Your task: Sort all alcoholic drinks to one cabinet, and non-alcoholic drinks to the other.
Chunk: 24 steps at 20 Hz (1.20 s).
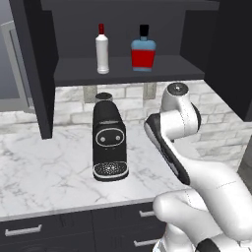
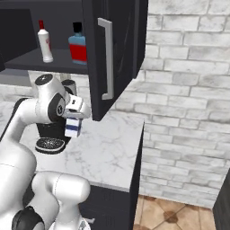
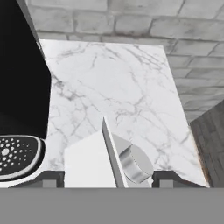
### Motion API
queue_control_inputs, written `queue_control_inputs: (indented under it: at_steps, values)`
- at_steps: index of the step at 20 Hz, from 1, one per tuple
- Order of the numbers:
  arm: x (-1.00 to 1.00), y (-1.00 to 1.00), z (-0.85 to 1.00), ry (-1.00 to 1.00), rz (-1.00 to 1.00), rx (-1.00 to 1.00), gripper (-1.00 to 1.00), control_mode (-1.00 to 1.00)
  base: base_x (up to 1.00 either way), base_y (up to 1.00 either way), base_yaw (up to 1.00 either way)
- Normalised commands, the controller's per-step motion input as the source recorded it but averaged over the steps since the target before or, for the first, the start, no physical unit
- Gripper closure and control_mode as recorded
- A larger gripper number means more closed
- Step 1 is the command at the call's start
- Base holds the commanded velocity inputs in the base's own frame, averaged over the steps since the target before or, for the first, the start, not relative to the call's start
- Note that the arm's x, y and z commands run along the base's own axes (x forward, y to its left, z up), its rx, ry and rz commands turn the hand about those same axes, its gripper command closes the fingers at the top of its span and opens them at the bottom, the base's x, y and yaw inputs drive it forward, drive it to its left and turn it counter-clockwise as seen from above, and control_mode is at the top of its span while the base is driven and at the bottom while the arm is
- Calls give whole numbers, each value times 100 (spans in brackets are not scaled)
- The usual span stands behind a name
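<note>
The arm is bending forward over the marble counter (image 2: 112,148), elbow up, with the gripper (image 2: 74,117) clamping the milk carton (image 2: 72,127) just beside the coffee machine (image 1: 109,142). In the hand view the carton's gable top (image 3: 103,159) is getting cut off at the bottom. The white bottle (image 1: 102,49) and red bottle (image 1: 143,49) are sitting on the open cabinet (image 1: 128,71) shelf.
</note>
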Motion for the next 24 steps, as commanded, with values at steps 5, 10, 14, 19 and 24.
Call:
queue_control_inputs:
  at_steps: [5, 10, 14, 19, 24]
  values:
    - [-92, 9, 26, -19, 0, -2, 100, -100, 0, 0, 0]
    - [-43, 18, 42, -9, 0, -1, 100, -100, 0, 0, 0]
    - [-26, 4, 50, -2, 0, 0, 100, -100, 0, 0, 0]
    - [-30, 0, 46, -4, 0, 0, 100, -100, 0, 0, 0]
    - [-34, 0, 49, -7, 0, 0, 100, -100, 0, 0, 0]
